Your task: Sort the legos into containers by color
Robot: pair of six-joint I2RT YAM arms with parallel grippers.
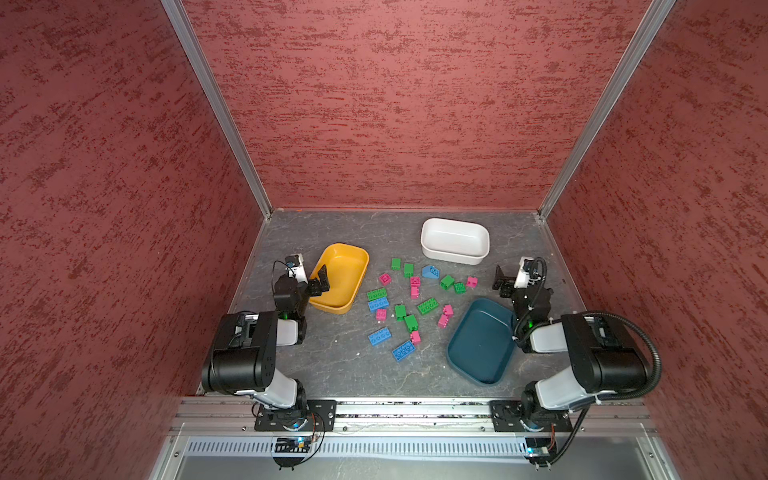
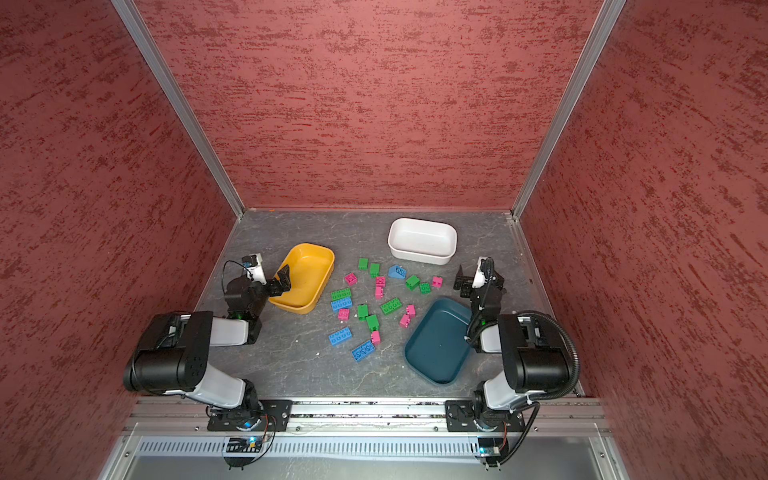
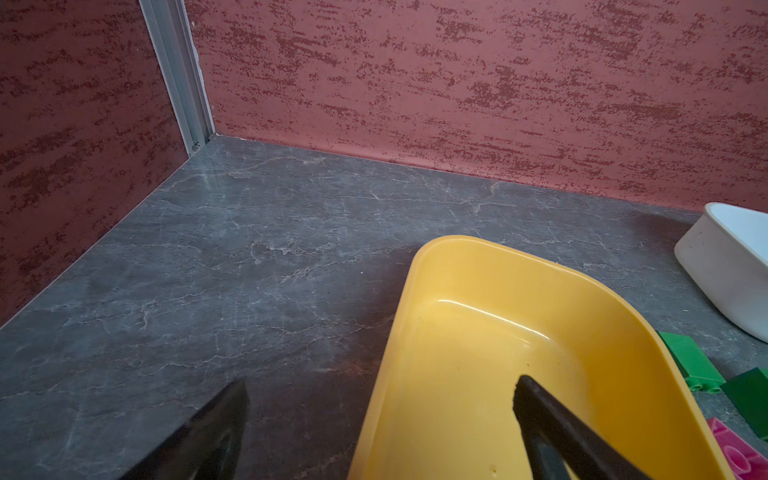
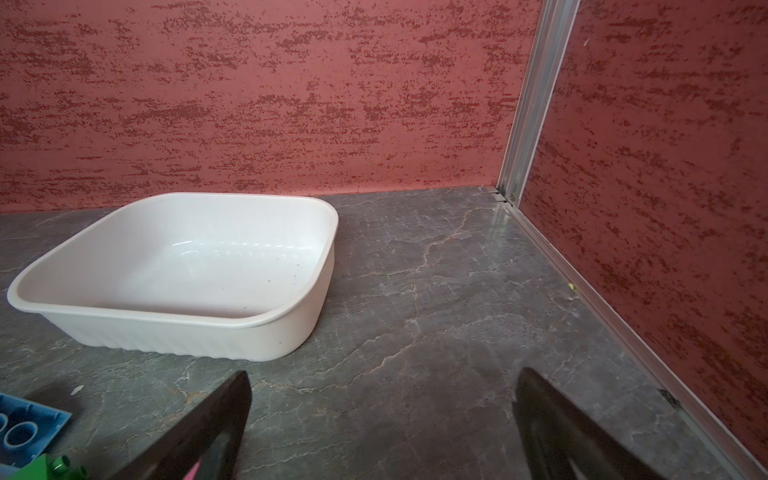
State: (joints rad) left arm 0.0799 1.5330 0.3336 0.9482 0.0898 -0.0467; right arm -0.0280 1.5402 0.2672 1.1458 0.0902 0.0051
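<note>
Legos (image 1: pixel 427 306) loose on the table (image 1: pixel 332 365), nothing sorted

They were green, pink and blue, scattered across the middle of the grey top between the yellow bin (image 1: pixel 347 270), the white bin (image 1: pixel 455 241) and the teal bin (image 1: pixel 480 345). The left gripper (image 3: pixel 380 384) hung with its jaws spread wide and nothing in them, one finger over the yellow bin's inside and the other outside its rim. The right gripper (image 4: pixel 385 374) was just as wide apart and held nothing either, above bare table beside the white bin, with the teal bin close by.
</note>
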